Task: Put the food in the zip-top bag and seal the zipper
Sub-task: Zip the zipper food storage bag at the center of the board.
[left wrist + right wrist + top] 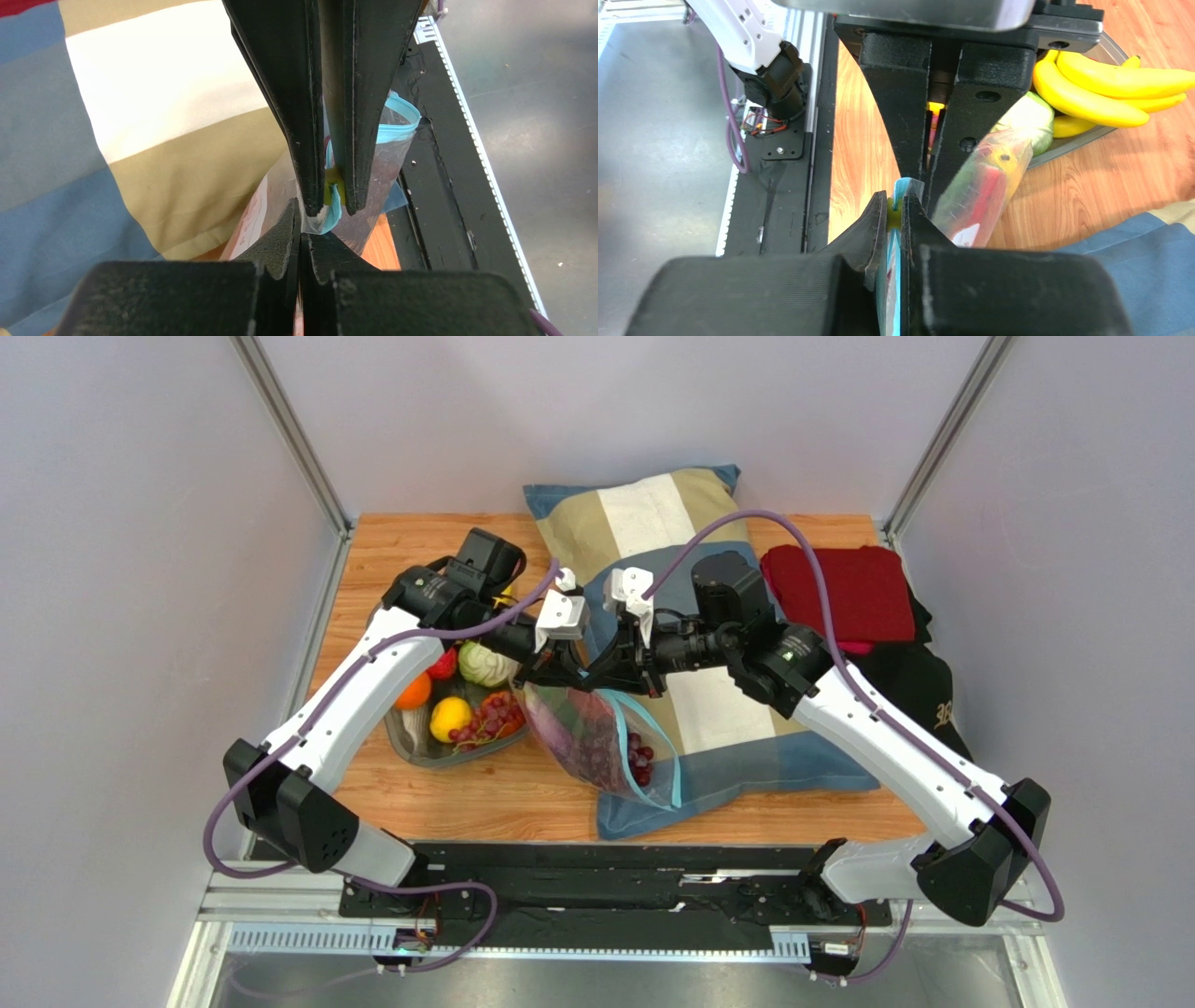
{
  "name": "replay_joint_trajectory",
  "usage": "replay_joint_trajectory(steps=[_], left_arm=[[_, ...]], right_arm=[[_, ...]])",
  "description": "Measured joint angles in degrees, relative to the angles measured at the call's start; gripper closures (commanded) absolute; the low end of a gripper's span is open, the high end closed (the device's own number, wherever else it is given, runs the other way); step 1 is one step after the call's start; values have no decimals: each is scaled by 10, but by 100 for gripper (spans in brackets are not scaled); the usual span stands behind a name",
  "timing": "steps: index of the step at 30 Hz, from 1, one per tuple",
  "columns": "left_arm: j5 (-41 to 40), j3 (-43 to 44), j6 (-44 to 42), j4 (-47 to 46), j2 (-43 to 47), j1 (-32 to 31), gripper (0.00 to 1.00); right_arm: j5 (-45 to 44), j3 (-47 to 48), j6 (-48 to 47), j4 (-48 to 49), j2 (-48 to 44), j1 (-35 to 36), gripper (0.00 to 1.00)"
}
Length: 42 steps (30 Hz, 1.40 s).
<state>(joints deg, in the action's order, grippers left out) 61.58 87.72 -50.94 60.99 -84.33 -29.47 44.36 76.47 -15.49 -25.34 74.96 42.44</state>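
Left claw [300,227]: you had its two black fingers pressed fully together, tip to tip with the other claw at the bag's mouth. Whether any film sat between them could not be told.
Right claw [896,210]: you had it closed narrow, pinching the thin light-blue zipper strip [889,287], which ran down between its fingers.
Claws to each other: they met nose to nose, fingertips just beside one another.
Bag: the clear, floppy plastic zip-top bag [601,739] hung below both claws, its lower end reaching the striped blue, beige and white pillow [673,518].
Zipper: it was caught at the right claw's tips, and the rest curved away beneath the claws along the bag's edge.
Food inside: purple toy grapes [634,753] lay low in the bag, under the claws. Glossy red and green pieces [980,192] showed through the film just beside the left claw's fingers.
Food outside: the greyish transparent oval dish [421,753] sat on the left claw's outer side, apart from the bag. It held yellow toy bananas [1102,80], a round yellow piece [449,717], an orange piece [414,693] and a pale green one [487,665].
Surface: a wooden table [421,546] lay under all of it.
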Motion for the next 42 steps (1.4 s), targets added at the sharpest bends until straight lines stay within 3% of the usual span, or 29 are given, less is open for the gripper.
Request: replay_joint_trajectory(steps=[10, 27, 42], left_arm=[[-3, -14, 48, -17, 28, 24, 100], [7, -37, 198, -137, 55, 54, 100], [42, -37, 336, -231, 91, 126, 100]], right_arm=[[-79, -13, -24, 22, -13, 6, 100], [-85, -35, -17, 23, -35, -4, 100], [-102, -93, -11, -5, -99, -28, 100]])
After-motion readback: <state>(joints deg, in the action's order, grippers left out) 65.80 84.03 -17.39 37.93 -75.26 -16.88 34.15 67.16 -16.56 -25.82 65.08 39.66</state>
